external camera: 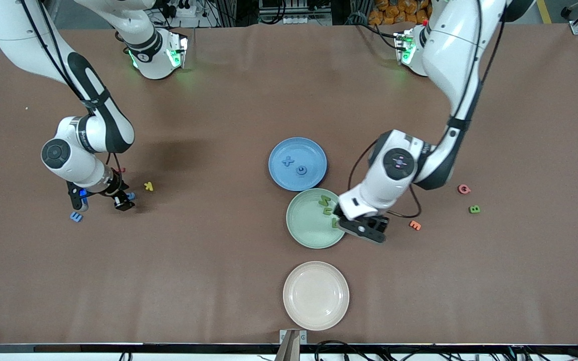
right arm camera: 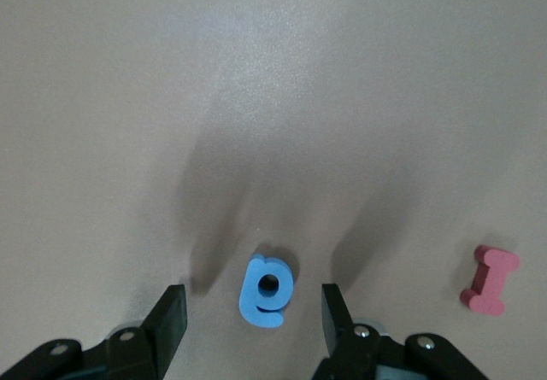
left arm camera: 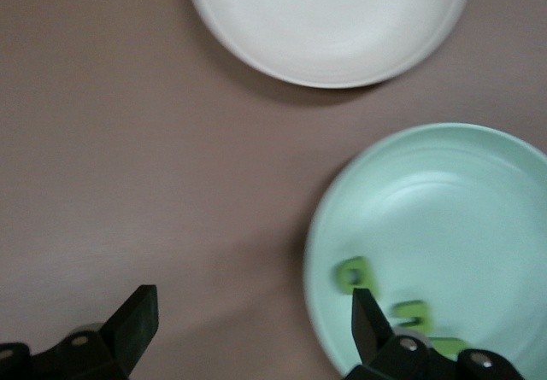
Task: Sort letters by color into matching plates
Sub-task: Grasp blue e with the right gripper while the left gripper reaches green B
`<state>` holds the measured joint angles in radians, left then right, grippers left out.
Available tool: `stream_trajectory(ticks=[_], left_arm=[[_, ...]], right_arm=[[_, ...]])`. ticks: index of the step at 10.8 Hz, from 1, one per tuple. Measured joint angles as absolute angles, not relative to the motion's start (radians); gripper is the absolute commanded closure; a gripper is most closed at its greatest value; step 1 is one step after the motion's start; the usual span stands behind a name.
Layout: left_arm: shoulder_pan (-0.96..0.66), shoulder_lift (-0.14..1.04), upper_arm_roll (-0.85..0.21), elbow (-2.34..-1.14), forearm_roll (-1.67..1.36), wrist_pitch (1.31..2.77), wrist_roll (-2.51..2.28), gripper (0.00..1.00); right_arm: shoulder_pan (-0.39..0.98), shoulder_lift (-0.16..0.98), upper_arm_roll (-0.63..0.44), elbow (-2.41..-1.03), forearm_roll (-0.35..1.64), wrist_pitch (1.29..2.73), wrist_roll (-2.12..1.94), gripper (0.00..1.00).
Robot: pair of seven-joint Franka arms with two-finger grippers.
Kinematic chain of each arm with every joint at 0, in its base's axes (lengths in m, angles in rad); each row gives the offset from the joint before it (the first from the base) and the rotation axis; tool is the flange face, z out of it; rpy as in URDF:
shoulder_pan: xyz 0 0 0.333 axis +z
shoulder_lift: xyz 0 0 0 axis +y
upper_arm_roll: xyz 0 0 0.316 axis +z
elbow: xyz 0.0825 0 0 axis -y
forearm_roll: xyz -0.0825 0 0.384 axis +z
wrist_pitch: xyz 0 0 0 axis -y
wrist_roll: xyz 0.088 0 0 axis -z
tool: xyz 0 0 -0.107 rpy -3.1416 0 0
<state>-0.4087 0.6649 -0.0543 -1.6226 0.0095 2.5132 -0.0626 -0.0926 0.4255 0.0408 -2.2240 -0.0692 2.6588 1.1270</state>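
Centrally, blue letter point(right arm camera: 267, 290): lay flat on the table toward the right arm's end, well apart from both coloured plates. Was straddled by the right gripper point(right arm camera: 253, 299), fingers lowered on either side with a gap showing at each, so unclenched and grasping nothing. Had a red letter point(right arm camera: 490, 280) just beside it, a yellow K point(external camera: 148, 186) near, and a second loose blue E point(external camera: 76, 216) nearer the front camera.

Step in hand, as judged: pick-up of this blue piece for the blue plate point(external camera: 279, 175), already holding two blue letters point(external camera: 288, 161). Called next for a squeeze on the flat piece, a lift clear of the red neighbour, and a carry to that plate.

Farther out, green plate point(external camera: 304, 225): lay touching the blue plate's near rim and carried three green letters point(external camera: 325, 201) bunched at the edge toward the left arm's end. Was overhung at that edge by the left gripper point(left arm camera: 254, 299), spread wide and empty, one finger above the plate and one above the table. Left one green B point(external camera: 474, 209) unsorted toward the left arm's end, near a pink G point(external camera: 464, 189) and an orange letter point(external camera: 415, 225); probably next for that arm.

Nearest the camera, cream plate point(external camera: 315, 296): not part of the sort.
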Motion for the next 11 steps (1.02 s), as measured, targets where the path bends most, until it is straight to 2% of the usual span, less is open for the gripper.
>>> stream_trajectory(ticks=[4,5,7,9,11], left_arm=[[-0.218,0.593,0.020,-1.751,0.010,2.479,0.186,0.00],[-0.207,0.578,0.052,-1.795,0.010,2.479,0.202,0.00],[-0.212,0.544,0.101,-1.868,0.010,2.479,0.195,0.00],[-0.215,0.512,0.151,-1.907,0.010,2.480,0.194,0.00],[-0.215,0.488,0.188,-1.935,0.009,2.480,0.194,0.00]], right_arm=[[-0.093,0.427,0.041,-2.234,-0.069,2.659,1.094,0.54],[-0.093,0.427,0.041,-2.237,-0.069,2.659,1.082,0.59],[-0.097,0.427,0.040,-2.240,-0.069,2.659,1.066,0.64],[-0.101,0.427,0.040,-2.247,-0.069,2.671,1.050,0.75],[-0.101,0.427,0.041,-2.249,-0.069,2.684,1.039,0.82]])
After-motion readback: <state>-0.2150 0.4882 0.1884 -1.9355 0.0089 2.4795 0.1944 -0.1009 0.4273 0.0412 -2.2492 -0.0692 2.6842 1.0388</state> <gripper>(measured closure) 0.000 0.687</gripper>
